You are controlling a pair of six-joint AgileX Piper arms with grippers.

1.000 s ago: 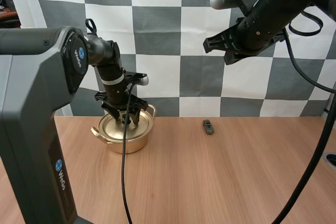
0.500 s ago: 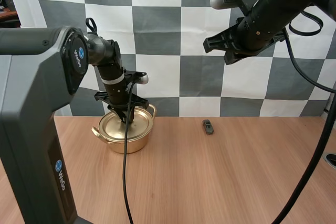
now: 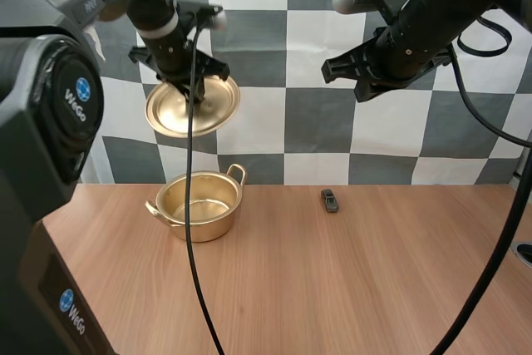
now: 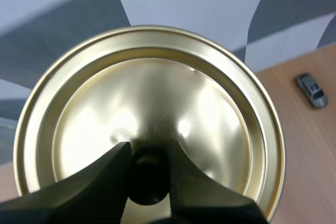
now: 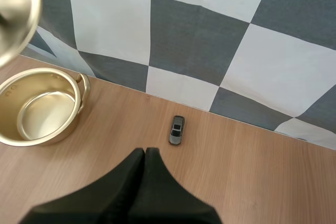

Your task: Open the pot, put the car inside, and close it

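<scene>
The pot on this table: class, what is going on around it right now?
The left pincer grips the lid by its knob, holding it high above the open, empty pot. The small car lies on the table to the pot's right, untouched. The right pincer hangs shut and empty, well above the table.

WeGo logo point(image 3: 81, 96) on left arm point(image 3: 37, 176)

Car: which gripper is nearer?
Right. The right gripper hangs shut above the table with the car just ahead; the left gripper holds the lid high over the pot, farther off.

Left fingers point(image 4: 89, 184) tight, right fingers point(image 5: 126, 187) together
</scene>
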